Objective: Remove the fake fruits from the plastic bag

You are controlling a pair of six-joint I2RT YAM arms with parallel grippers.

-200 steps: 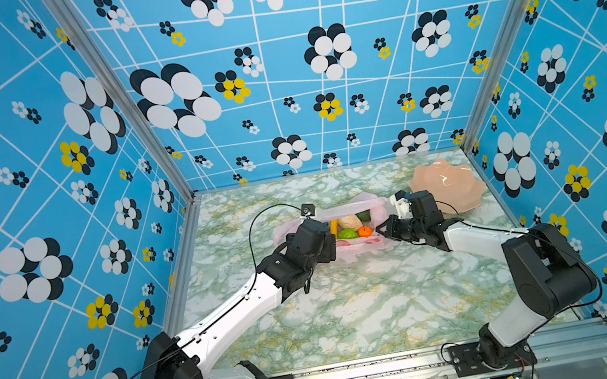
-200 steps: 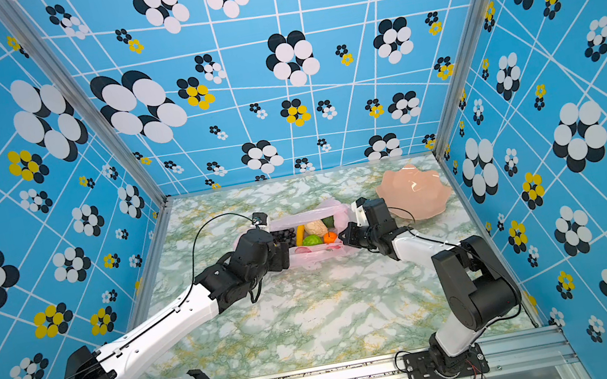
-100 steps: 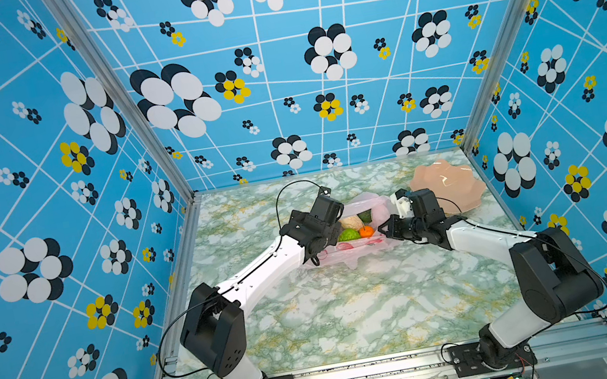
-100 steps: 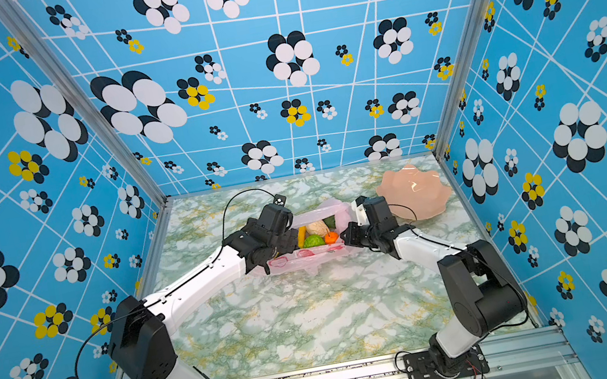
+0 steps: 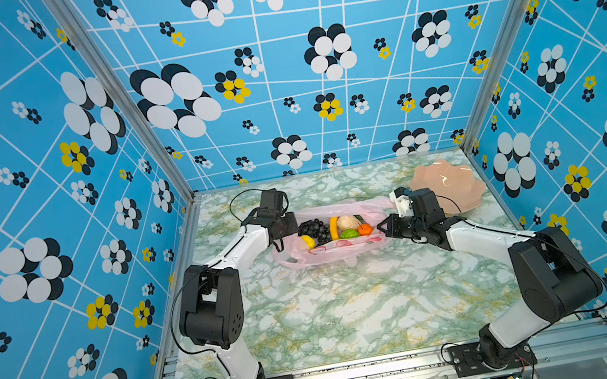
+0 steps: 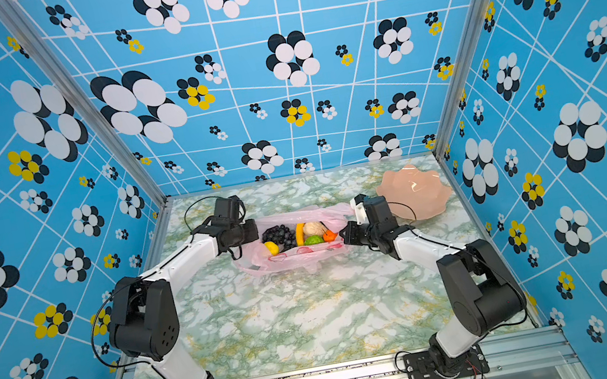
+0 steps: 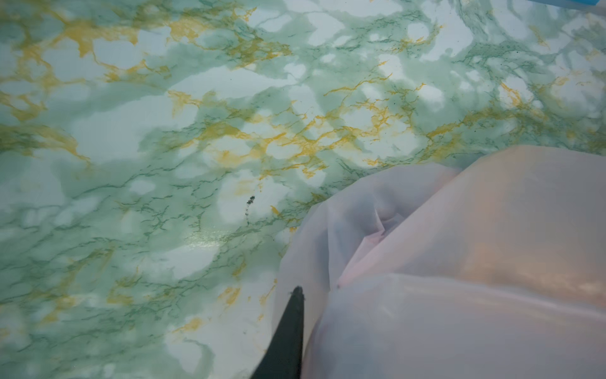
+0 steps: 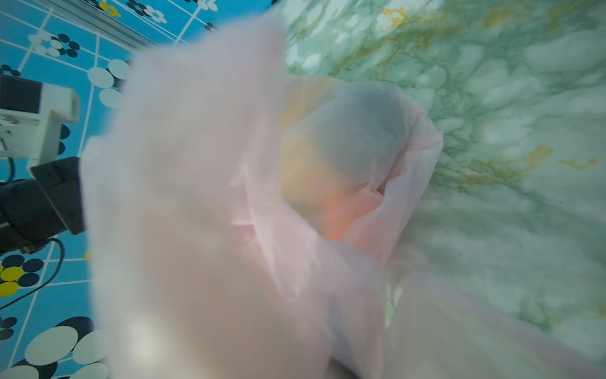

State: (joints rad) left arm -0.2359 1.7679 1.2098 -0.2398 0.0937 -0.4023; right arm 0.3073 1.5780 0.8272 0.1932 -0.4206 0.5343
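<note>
Glossy marble table (image 5: 356,307), blue flowered walls (image 5: 35,162). My right gripper (image 5: 383,225) clamps the crinkly pink bag (image 5: 330,252); left gripper (image 5: 293,226), can't tell.

Pose change, left arm (image 5: 210,304): a second ago stretched low across table (image 5: 356,307) from near-left corner, now elbow raised upright over base, forearm reaching in from left side. With it, left gripper (image 5: 290,224) moved from front-left edge of plastic bag (image 5: 330,252) to bag's far-left end; jaws went from wide apart to closed on rim film. Bag mouth now pulled wider. Newly uncovered: grape bunch (image 5: 314,230), small yellow fruit (image 5: 307,241), both hidden under arm before.
</note>
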